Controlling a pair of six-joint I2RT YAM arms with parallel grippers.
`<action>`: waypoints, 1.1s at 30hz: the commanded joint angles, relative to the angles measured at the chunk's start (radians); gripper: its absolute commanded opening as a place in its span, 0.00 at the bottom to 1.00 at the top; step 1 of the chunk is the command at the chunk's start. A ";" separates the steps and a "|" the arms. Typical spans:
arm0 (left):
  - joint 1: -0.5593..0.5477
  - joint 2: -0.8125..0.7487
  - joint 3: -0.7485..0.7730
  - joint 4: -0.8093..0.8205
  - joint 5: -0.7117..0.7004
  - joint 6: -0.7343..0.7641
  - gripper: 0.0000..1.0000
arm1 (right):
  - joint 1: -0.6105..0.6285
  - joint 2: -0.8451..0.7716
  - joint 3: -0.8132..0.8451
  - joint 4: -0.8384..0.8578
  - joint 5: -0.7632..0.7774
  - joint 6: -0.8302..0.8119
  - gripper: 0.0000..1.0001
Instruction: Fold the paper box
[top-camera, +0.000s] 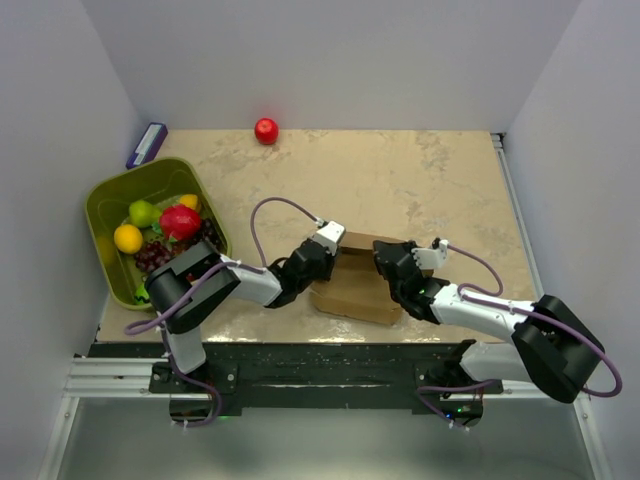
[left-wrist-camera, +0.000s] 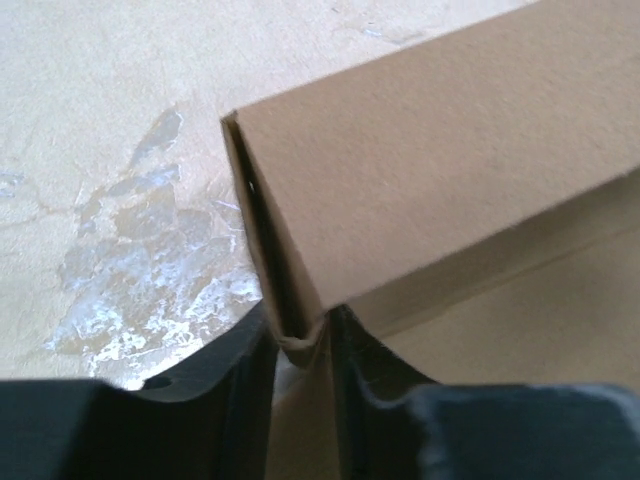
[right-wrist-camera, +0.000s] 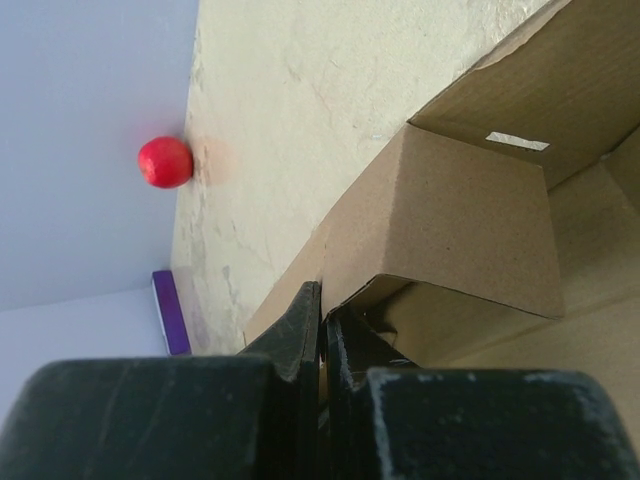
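Note:
The paper box (top-camera: 358, 285) is plain brown cardboard, partly formed, near the table's front edge between my two arms. My left gripper (top-camera: 318, 262) is at its left side, closing on a doubled wall of the box (left-wrist-camera: 300, 335); the folded cardboard edge sits between the black fingers (left-wrist-camera: 240, 380). My right gripper (top-camera: 388, 262) is at the box's right side, shut on a thin cardboard wall (right-wrist-camera: 322, 310). In the right wrist view a folded flap (right-wrist-camera: 450, 220) leans over the open inside of the box.
An olive-green bin (top-camera: 110, 205) of fruit stands at the left. A red ball (top-camera: 266, 131) lies by the back wall and shows in the right wrist view (right-wrist-camera: 165, 162). A purple block (top-camera: 147, 144) lies at the back left corner.

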 joint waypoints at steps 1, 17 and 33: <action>0.004 0.017 0.040 0.027 -0.130 -0.025 0.25 | 0.015 0.007 0.023 -0.099 0.057 -0.026 0.01; 0.076 -0.035 0.070 -0.195 -0.064 -0.052 0.02 | 0.021 -0.218 0.075 -0.096 -0.013 -0.446 0.74; 0.246 -0.143 0.134 -0.459 0.235 -0.010 0.01 | 0.019 -0.337 0.290 -0.682 -0.067 -1.002 0.89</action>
